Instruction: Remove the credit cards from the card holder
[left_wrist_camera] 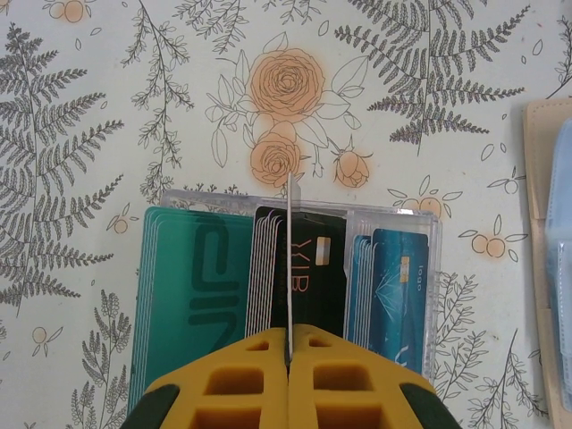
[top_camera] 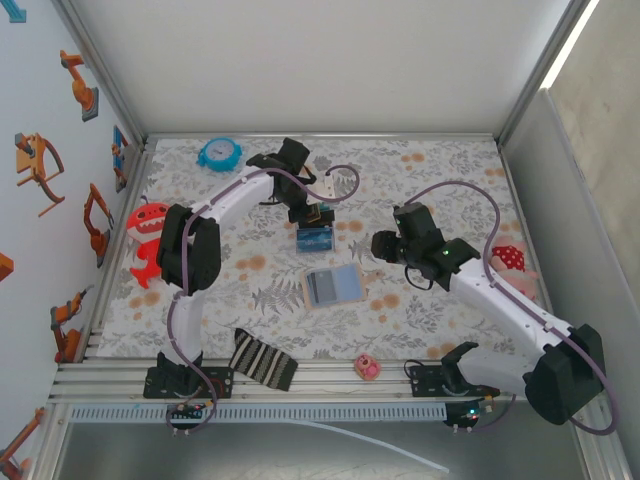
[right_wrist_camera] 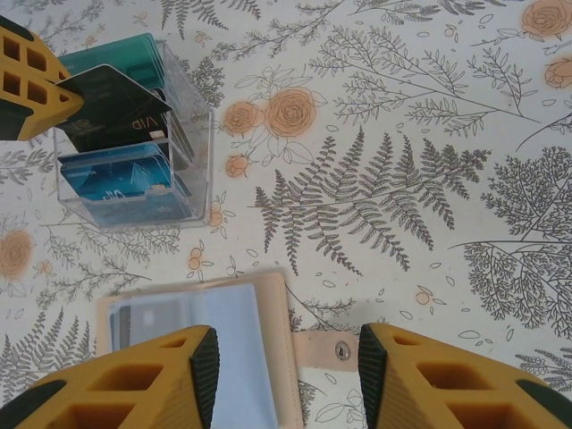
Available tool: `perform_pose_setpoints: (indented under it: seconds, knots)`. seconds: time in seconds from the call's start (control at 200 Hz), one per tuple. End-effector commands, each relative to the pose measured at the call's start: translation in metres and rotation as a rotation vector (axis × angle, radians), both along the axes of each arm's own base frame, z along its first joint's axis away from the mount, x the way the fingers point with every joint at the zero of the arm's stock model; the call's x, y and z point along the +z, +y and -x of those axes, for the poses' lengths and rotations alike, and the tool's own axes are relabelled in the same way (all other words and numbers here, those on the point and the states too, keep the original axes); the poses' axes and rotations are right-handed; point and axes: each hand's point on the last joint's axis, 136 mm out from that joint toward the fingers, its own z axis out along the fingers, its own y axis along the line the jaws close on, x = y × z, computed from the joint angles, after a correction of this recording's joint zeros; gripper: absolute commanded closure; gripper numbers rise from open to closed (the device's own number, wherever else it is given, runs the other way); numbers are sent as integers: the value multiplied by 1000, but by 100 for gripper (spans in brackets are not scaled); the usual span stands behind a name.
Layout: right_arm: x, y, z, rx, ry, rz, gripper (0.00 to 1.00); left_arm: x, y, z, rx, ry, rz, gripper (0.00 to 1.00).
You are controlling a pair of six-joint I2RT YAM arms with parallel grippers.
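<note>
**Left gripper** (left_wrist_camera: pixel 289 341): fingers pressed together on a thin card (left_wrist_camera: pixel 290 259), seen edge-on above the middle compartment of a clear card tray (left_wrist_camera: pixel 393 214) that holds stacked cards (left_wrist_camera: pixel 192 286).

**Right gripper** (right_wrist_camera: pixel 288 353): fingers moderately apart, gripping nothing, positioned over the snap tab (right_wrist_camera: pixel 331 349) of the card holder (right_wrist_camera: pixel 237 326). The holder lies open, pale blue inside upward, on the floral tablecloth (right_wrist_camera: pixel 429 179) near the tray.

My left arm (top_camera: pixel 232 198) extended forward, elbow bent, left gripper (left_wrist_camera: pixel 290 335) pointing down, jaws pinched onto a thin card (left_wrist_camera: pixel 290 234), my right arm (top_camera: pixel 500 292) angled inward, right gripper (right_wrist_camera: pixel 288 362) jaws parted
</note>
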Motion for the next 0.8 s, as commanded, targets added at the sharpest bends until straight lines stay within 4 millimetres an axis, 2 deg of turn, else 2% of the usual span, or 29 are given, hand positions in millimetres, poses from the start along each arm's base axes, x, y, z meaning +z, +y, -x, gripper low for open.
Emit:
perform_pose_setpoints:
  seconds: [0.0,0.476,0.716,0.796]
  knots:
    - [5,-2,2,-2,-21,13,54,-12,10,-4,37,31,-39,100]
    - [2,1,-2,5,-19,13,54,-19,31,-3,87,34,-81,100]
    - [0,3,-1,15,-12,5,54,-20,37,-14,151,16,-85,100]
    - [-1,4,-2,17,-9,5,54,-18,36,-17,168,8,-78,91]
